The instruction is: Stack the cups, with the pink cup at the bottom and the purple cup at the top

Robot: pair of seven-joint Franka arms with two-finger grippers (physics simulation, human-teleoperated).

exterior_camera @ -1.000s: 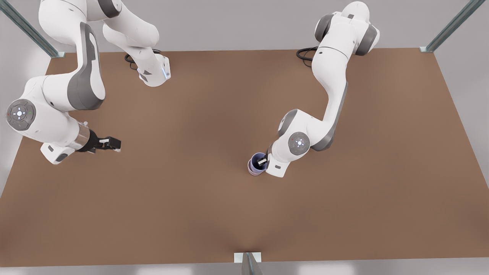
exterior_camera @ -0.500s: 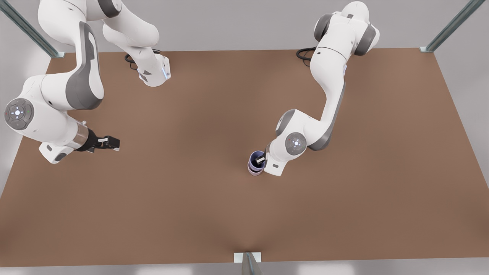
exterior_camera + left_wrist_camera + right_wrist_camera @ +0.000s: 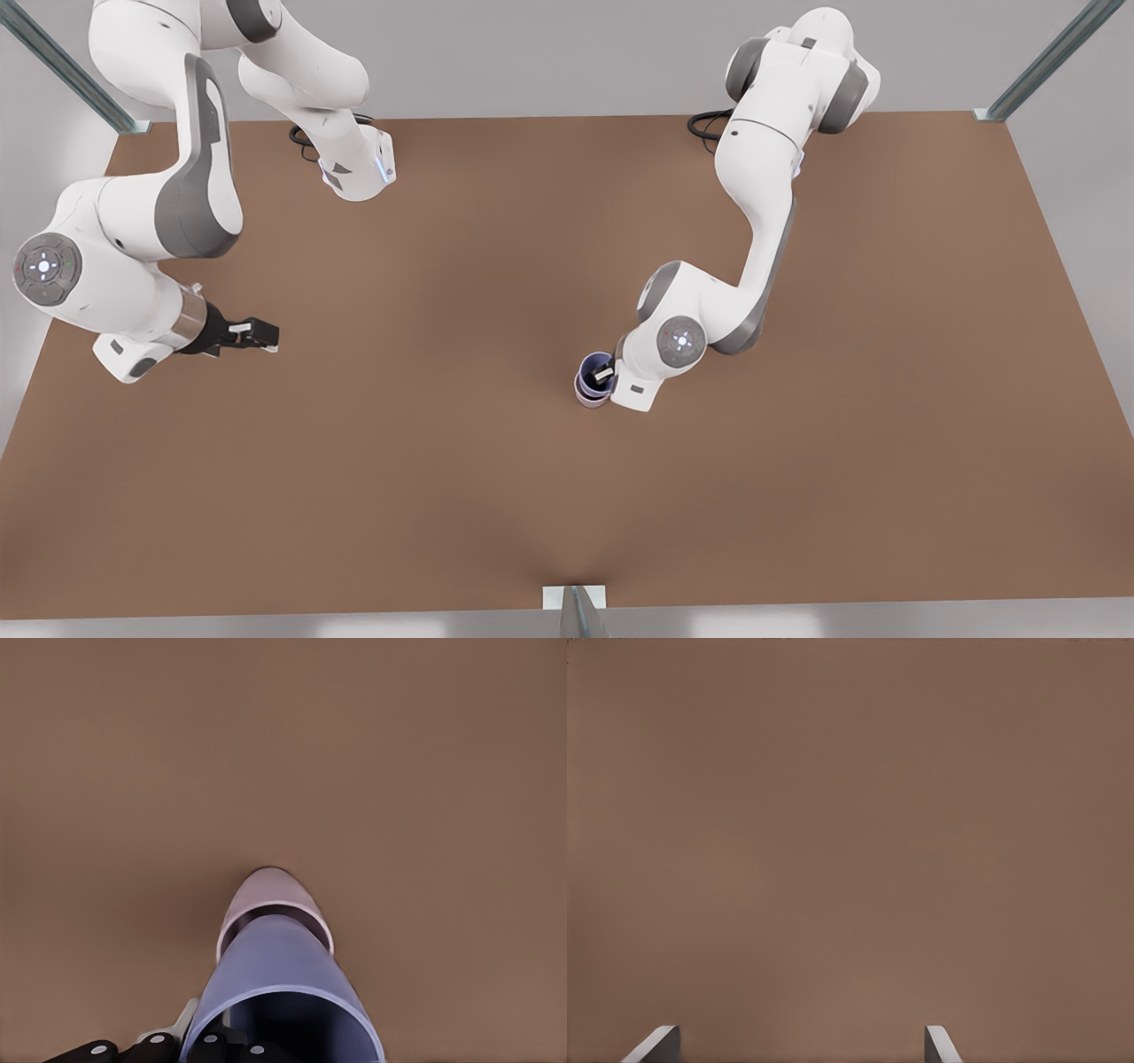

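Stack: purple cup (image 3: 592, 367) nested partway in pink cup (image 3: 588, 394), both near the middle of the tabletop (image 3: 461, 478); in the left wrist view the pink cup (image 3: 271, 900) shows past the purple cup (image 3: 282, 988).
Left hand (image 3: 606, 372): clamped on the purple cup's rim, one finger inside the cup, one outside.
Right hand (image 3: 257, 334): waiting over bare tabletop at the front view's left, fingers (image 3: 656, 1045) apart, holding nothing.
Risk, seating: the purple cup looks not fully seated; a tilted release could leave it canted.
Risk, release: a sideways pull before the fingers part could tip both cups.
Risk, withdrawal: the inner finger could catch the rim and lift the purple cup out.
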